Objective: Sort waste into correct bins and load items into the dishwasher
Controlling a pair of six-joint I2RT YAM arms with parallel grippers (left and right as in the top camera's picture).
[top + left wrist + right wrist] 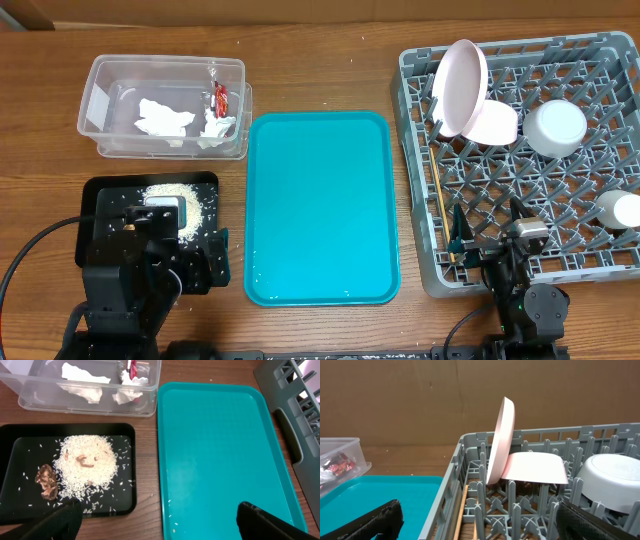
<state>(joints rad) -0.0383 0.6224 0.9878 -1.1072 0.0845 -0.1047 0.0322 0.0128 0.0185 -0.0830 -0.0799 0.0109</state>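
Rice grains lie in a white heap in the black tray. A small brown lump sits at the heap's left side. Behind the tray is the clear tub, and in it we see crumpled white tissue and the red wrapper. The teal tray lies in the middle of the table. On the right is the grey dish rack. In it the pale pink plate stands on its edge, touching a pale bowl. A white bowl sits beside that, and a small cup is far right. The chopsticks lie along the rack's left side. Our left fingers are spread wide and hold nothing. Our right fingers are wide and empty too, by the rack's near edge.
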